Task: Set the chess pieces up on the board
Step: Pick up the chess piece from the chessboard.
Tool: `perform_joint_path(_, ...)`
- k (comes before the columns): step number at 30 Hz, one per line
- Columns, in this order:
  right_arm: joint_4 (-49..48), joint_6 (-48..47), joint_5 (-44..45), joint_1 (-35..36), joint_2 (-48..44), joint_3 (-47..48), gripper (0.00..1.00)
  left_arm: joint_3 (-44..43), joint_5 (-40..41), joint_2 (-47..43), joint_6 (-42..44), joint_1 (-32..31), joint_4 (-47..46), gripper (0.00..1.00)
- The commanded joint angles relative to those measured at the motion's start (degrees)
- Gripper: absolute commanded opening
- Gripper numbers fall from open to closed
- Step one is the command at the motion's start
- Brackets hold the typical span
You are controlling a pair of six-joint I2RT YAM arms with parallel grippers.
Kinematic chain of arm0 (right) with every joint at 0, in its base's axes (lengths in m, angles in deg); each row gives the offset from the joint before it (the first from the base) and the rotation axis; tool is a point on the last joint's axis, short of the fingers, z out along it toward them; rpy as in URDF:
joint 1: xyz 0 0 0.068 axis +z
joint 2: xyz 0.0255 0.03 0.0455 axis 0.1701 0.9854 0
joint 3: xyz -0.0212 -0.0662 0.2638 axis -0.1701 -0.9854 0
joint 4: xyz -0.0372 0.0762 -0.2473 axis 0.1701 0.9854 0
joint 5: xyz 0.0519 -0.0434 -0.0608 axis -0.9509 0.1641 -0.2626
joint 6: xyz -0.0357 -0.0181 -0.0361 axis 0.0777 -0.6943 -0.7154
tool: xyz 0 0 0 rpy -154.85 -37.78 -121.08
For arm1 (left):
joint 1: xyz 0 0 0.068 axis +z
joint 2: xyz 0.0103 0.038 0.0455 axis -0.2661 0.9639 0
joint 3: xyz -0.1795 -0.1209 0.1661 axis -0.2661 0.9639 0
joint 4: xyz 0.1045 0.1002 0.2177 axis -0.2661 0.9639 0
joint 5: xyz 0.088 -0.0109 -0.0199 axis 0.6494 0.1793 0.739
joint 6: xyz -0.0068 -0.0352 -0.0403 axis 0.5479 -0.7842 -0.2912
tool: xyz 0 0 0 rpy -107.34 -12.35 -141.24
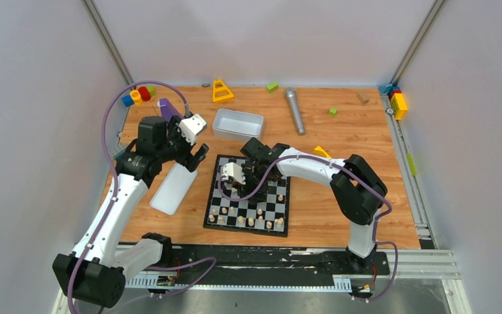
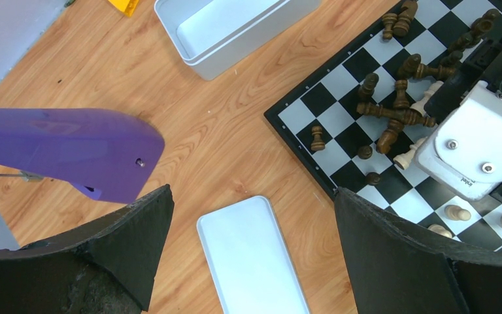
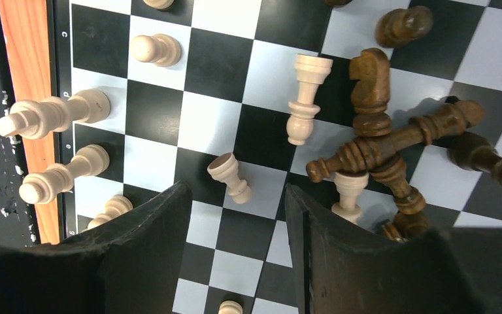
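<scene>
The checkered board (image 1: 276, 212) lies in front of the arms. Pale chess pieces (image 1: 250, 221) stand in its near rows. My right gripper (image 1: 233, 175) hangs over the middle of the board, open and holding nothing. In the right wrist view a pale pawn (image 3: 230, 176) lies on its side just beyond the right gripper (image 3: 235, 203). A heap of fallen dark pieces (image 3: 385, 150) lies to its right, and pale pieces (image 3: 52, 118) stand along the board's (image 3: 222, 65) edge. My left gripper (image 1: 196, 140) is wide open left of the board, above a white lid (image 2: 251, 261).
A white tray (image 1: 238, 123) sits behind the board and the white lid (image 1: 173, 188) to its left. A purple object (image 2: 65, 150) lies near the left gripper. A grey cylinder (image 1: 294, 110), a yellow triangle (image 1: 221, 91) and coloured blocks (image 1: 137, 95) lie farther back.
</scene>
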Motion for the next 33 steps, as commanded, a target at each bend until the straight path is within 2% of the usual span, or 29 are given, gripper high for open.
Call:
perform_joint_path(1,-3.1,-2.0,0.0,0.9,0.3,-1.3,0.54,-0.6,-0.4,-0.8,0.3,0.6,-0.2,1.00)
perform_joint_path(7,-4.2,-2.7,1.2,1.6,0.4,-2.5,0.49,-0.7,-0.3,-0.7,0.5,0.6,-0.2,1.00)
perform_joint_path(14,-4.1,-2.8,2.1,2.1,0.0,-3.5,0.26,-0.7,-0.2,-0.5,0.7,0.6,-0.2,1.00)
perform_joint_path(21,-0.8,-3.8,5.1,2.2,-2.5,-3.3,0.08,-0.7,0.1,-0.7,1.2,0.6,0.1,1.00)
perform_joint_path(25,7.0,-5.1,7.7,2.2,-4.0,-1.0,0.04,-0.6,0.1,-0.7,1.4,0.6,0.1,1.00)
perform_joint_path(33,27.2,-7.5,19.6,4.3,0.4,9.1,0.05,-1.0,0.6,-0.3,1.0,0.7,-0.1,1.00)
